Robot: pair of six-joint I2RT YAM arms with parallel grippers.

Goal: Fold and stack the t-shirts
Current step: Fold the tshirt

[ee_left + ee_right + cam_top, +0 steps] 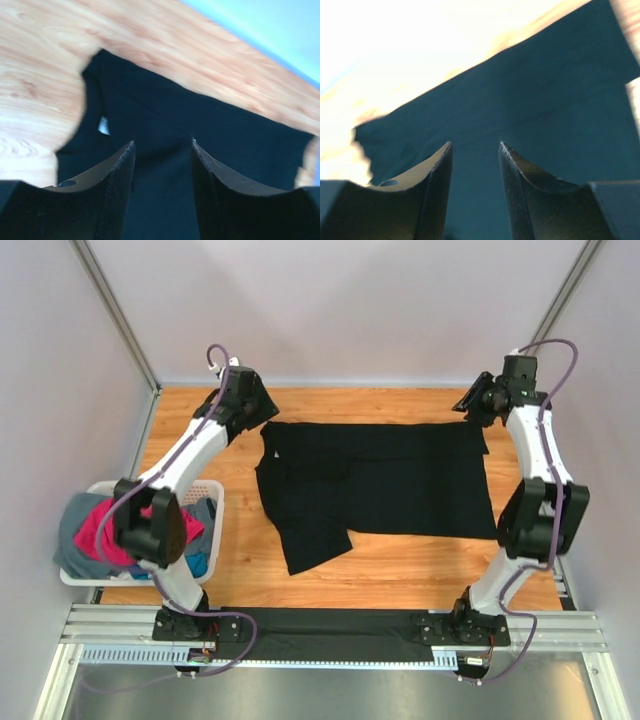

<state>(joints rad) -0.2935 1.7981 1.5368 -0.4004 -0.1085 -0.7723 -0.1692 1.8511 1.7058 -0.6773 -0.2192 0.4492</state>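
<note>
Overall: one black t-shirt (pixel 380 485) lies spread on the wooden counter (pixel 400 570), with both arms reaching to its far corners.
Black t-shirt, position: flat across the far half of the counter, long side running left to right; at its left end a flap of cloth juts toward the near edge.
Left gripper (pixel 162 145): at the far-left corner of the shirt, fingers (pixel 117 180) parted, nothing between them, black cloth directly below.
Right gripper (pixel 475 145): at the far-right corner of the shirt, fingers (pixel 432 180) parted, gripping nothing, cloth beneath.
Contact with cloth: none for either gripper.
Basket (pixel 216 502): white, slotted, at the left edge of the counter toward the near corner.
Basket contents: pink t-shirt (pixel 105 530), blue t-shirt (pixel 197 565) and grey t-shirt (pixel 72 540), bunched and unfolded; grey cloth hangs over the outer rim.
</note>
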